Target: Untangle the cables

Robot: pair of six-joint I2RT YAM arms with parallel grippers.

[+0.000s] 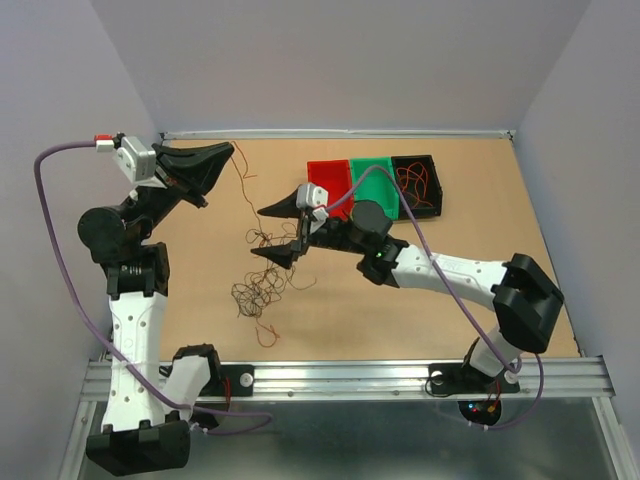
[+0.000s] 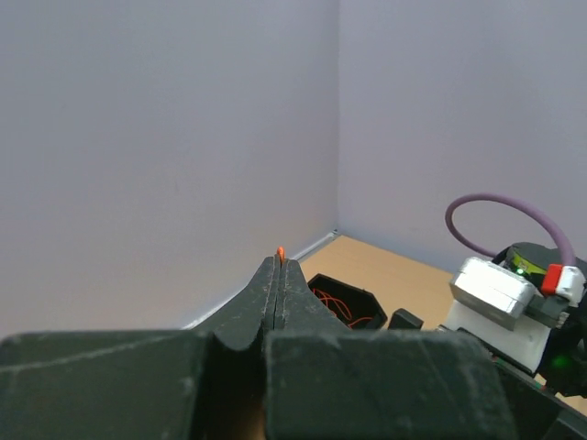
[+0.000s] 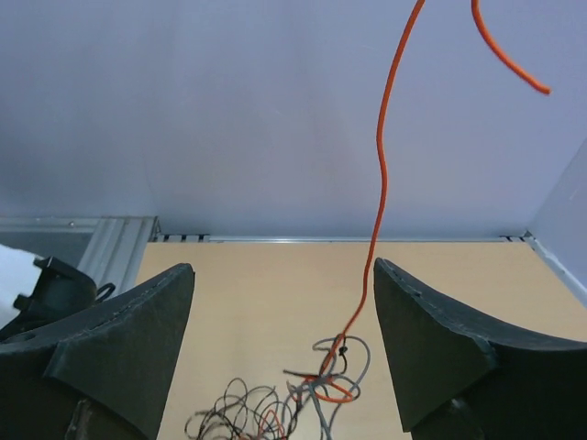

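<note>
**Extraction of one cable from the tangle: in progress**

Table (image 1: 503, 239): tan board carrying all items. The tangle (image 1: 262, 290), a loose heap of dark and red-orange cables, lies on it and serves as reference for every position below.

Left gripper (image 1: 228, 150): raised well above and beyond the tangle, to its left. Its fingers are pressed together on a red-orange cable (image 3: 378, 183) near its end. In the left wrist view only a small orange bit shows above them.

Right gripper (image 1: 260, 233): raised too, but lower than the left, at the tangle's far edge. Jaws are spread wide and hold nothing. The wrist view shows the cable rising between the fingers, apparently touching neither.

Bins: red bin (image 1: 328, 172), green bin (image 1: 372, 165) and black bin (image 1: 415, 160) stand in a row well beyond the tangle, to its right. The black bin already contains orange strands.

Cable: it hangs from the left pinch down into a small knot of grey and dark loops on the tangle's far side.

Assessment: the cable is not yet free.
- The right gripper would do best to pin the loops just beside the point where the cable enters them.
- The left should draw slowly along the cable's own line.
- The grip is a little way in from the tip, so a jerk is likely to slip it.
- If the heap lifts with the cable, the pull should pause.
</note>
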